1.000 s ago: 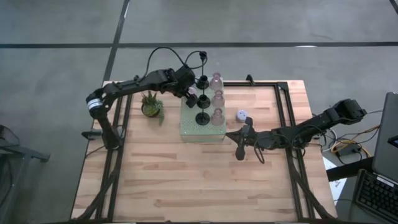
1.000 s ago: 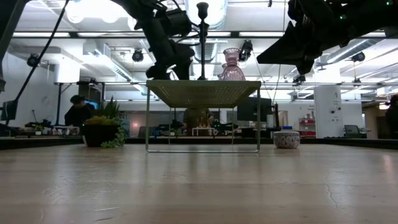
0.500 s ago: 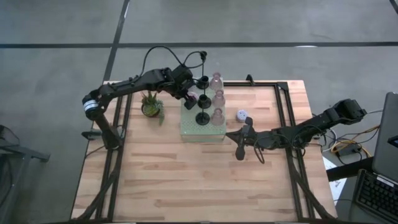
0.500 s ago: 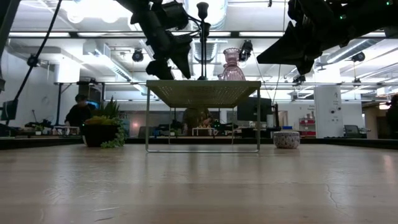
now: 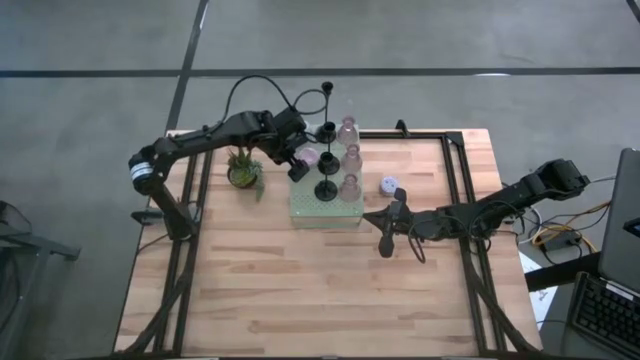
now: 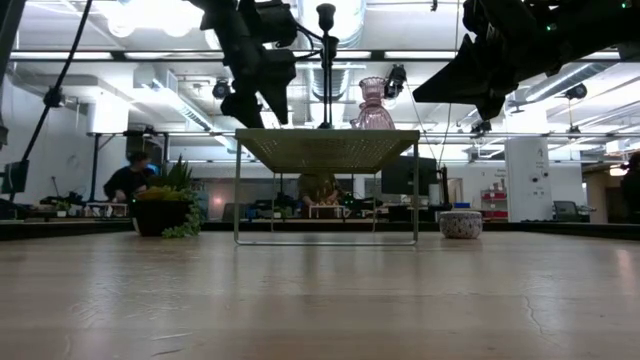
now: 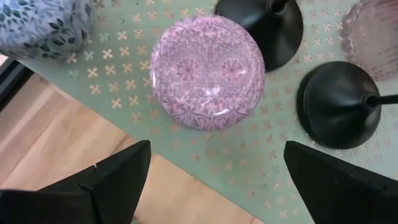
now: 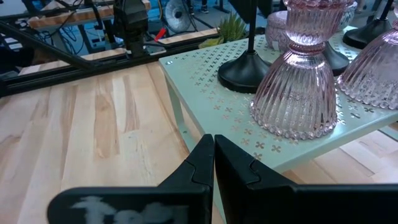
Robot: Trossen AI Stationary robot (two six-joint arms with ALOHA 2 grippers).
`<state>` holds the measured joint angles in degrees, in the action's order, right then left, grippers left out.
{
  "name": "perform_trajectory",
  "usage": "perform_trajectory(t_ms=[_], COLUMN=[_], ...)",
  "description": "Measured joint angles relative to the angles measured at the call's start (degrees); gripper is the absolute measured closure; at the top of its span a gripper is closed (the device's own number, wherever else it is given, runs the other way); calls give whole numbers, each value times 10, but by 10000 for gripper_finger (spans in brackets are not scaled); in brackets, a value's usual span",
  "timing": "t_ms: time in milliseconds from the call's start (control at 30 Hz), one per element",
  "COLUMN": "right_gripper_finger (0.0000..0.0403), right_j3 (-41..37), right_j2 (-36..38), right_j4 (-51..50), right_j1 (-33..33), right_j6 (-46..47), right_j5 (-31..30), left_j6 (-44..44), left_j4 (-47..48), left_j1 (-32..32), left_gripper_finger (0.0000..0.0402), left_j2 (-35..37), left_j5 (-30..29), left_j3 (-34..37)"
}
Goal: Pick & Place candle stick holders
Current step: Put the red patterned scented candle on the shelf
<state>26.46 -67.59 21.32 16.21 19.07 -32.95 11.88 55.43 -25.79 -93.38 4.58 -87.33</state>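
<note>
Hovering with its fingers spread wide and nothing between them, the left tool (image 5: 297,163) hangs just above the lavender holder (image 7: 207,72), which sits on the pale green perforated board (image 5: 305,208) near its left edge. Beside it on the board stand two black holders (image 7: 341,104) with round bases, and a blue patterned holder (image 7: 43,25) sits at the corner. A third black one (image 5: 326,132) shows from overhead at the back of the row, and three pink glass holders (image 5: 349,156) line the board's right side.

By my count eight of the nine are up on the board — one pale stubby holder (image 5: 389,185) is left on the bench (image 5: 300,290), just off the board's right edge.

From that tool the left arm stretches back over the potted plant (image 5: 242,170) to its base at the bench's left side, wrist tipped down over the board. The right tool (image 5: 387,236) — fingers pressed together, holding nothing — hovers in front of the board's right corner, its arm trailing out flat toward the right edge.
</note>
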Motion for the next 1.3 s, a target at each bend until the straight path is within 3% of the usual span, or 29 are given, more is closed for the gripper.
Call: perform_trajectory(t_ms=[133,300,533,667,933,1300], right_gripper_finger=[394,394,394,394,394,394], right_j3=[0,0,0,0,0,0], right_j2=[0,0,0,0,0,0], right_j4=[0,0,0,0,0,0], right_j1=[0,0,0,0,0,0], right_j6=[0,0,0,0,0,0], right_j5=[0,0,0,0,0,0], left_j6=[-3,-9,-21,-41,-93,-99], left_j4=[1,-5,-36,-145,-432,-627], left_j1=[4,14,47,83,199,304], left_gripper_finger=[29,28,28,28,28,28], left_j2=[2,25,102,186,393,604], left_j5=[0,-47,-92,-92,-80,-81], left_j3=[0,0,36,128,383,631])
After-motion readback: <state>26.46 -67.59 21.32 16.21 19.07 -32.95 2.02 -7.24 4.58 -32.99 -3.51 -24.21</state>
